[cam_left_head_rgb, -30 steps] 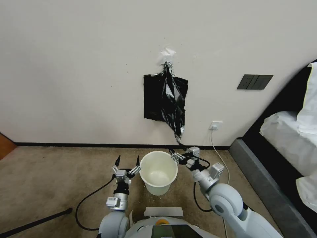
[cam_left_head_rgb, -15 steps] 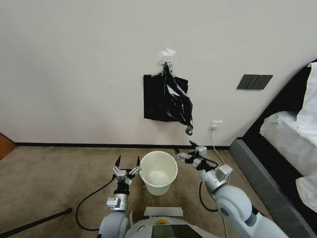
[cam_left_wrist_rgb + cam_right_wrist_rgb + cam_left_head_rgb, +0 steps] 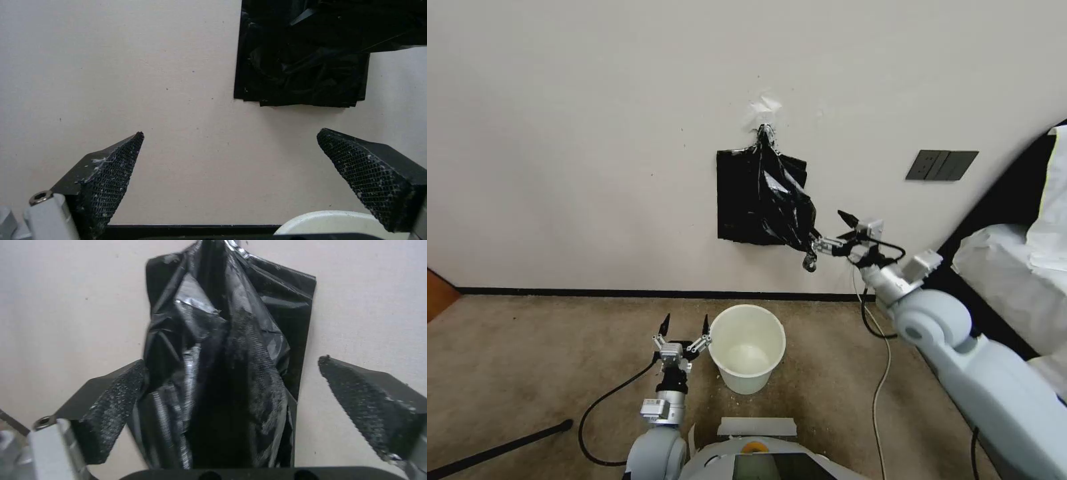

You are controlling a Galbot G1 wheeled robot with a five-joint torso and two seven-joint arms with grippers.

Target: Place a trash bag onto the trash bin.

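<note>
Status: early stage, nothing on the bin yet. The trash bag [image 3: 784, 217] hangs from the wall hook [image 3: 766, 131], loose and crinkled, in front of the flat bundle of bags [image 3: 735, 200] on the same hook. My right gripper [image 3: 835, 235] is raised at the bag's lower right corner; the lower fingertip looks to be touching or just beside the twisted tail, the upper finger is up and apart from it. The right wrist view confirms it: fingers spread wide, bag [image 3: 222, 373] hanging between the pads [image 3: 111, 410], one pad against or just beside the plastic, the other well apart. So no pinch yet; I'm not holding anything. The trash bin [image 3: 748, 348] sits upright on the carpet [image 3: 527, 353] below the hook, with no liner in it, only what looks like some small debris at the bottom. My left gripper [image 3: 684, 328] waits just beside the bin's rim, fingers spread, holding nothing; in the left wrist view the rim [image 3: 338, 222] shows near one pad. Left to do, as I judge it: close on the bag, pull it off the hook, open it, fit it over the rim. Basically the whole job.
</note>
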